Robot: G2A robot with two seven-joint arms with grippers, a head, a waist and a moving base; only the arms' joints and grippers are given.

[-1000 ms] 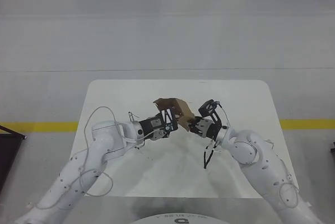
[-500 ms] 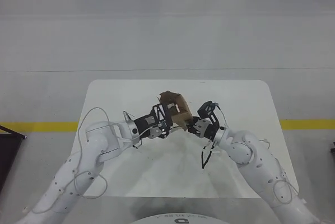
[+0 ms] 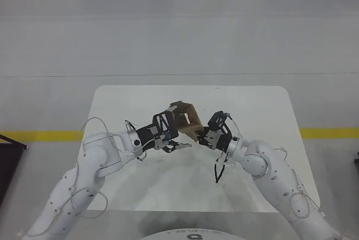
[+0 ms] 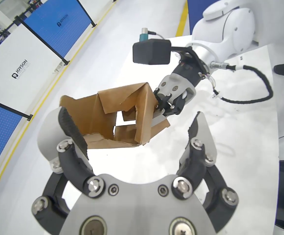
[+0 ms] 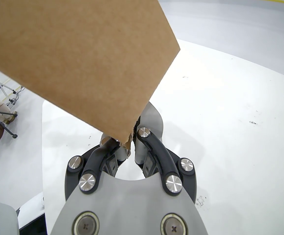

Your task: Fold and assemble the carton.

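A brown carton point(image 3: 187, 120), partly folded with loose flaps, is held above the white table point(image 3: 257, 108). My right gripper point(image 3: 207, 137) is shut on one of its edges from the right side. In the right wrist view the gripper point(image 5: 128, 143) pinches the corner of a flat carton panel point(image 5: 78, 50). My left gripper point(image 3: 176, 132) stands open just left of the carton. In the left wrist view its fingers point(image 4: 71, 128) spread wide in front of the carton's point(image 4: 122, 116) open end, one finger close to a lower flap. The right gripper point(image 4: 166, 106) grips the carton's far side there.
A black cable point(image 3: 218, 171) hangs from the right arm over the table. Bare table point(image 4: 242, 123) lies below and around both grippers. A yellow floor line point(image 3: 329, 132) runs beyond the table's sides.
My left gripper has let go of the carton, opened, and drawn back a little toward the left. The carton has turned slightly in the right gripper.
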